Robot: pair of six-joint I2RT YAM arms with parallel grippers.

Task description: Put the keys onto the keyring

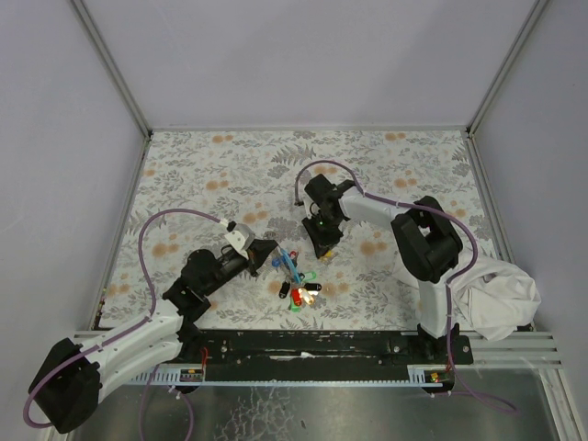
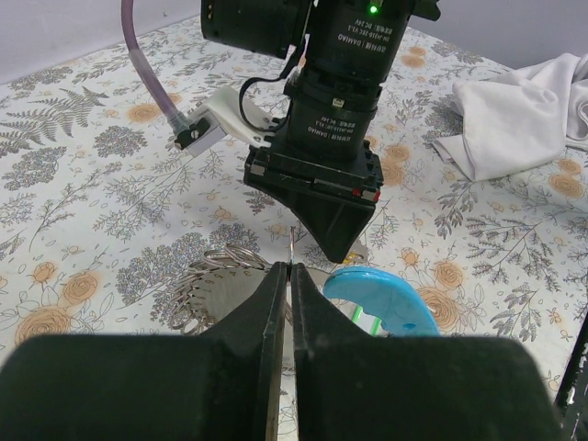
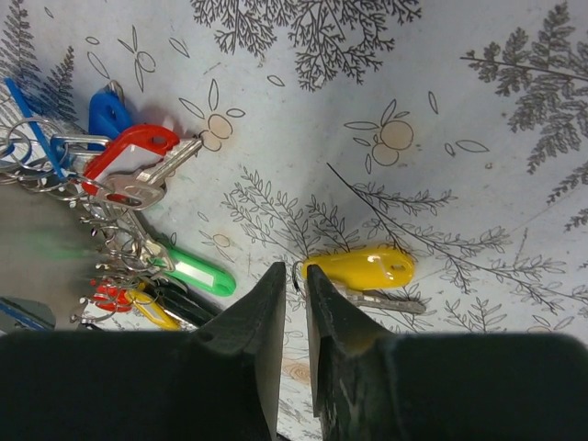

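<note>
A loose yellow key (image 3: pixel 360 266) lies flat on the flowered cloth. My right gripper (image 3: pixel 299 268) stands straight over it, its jaws drawn almost together on the small wire ring at the key's head. The bunch of keys (image 1: pixel 296 280) with red (image 3: pixel 129 152), green (image 3: pixel 188 271) and blue (image 3: pixel 108 115) heads lies just left of it, with a blue strap (image 3: pixel 23 110). My left gripper (image 2: pixel 290 268) is held sideways well above the table beside the bunch, shut on the thin keyring (image 2: pixel 291 244), which sticks up from its tips. A blue tag (image 2: pixel 381 299) lies beside it. The right gripper (image 2: pixel 338 241) hangs right behind the ring.
A crumpled white cloth (image 1: pixel 501 299) lies at the table's right near corner. Grey walls close in the left, back and right. Purple cables (image 1: pixel 152 248) arc over both arms. A black rail (image 1: pixel 312 349) runs along the near edge.
</note>
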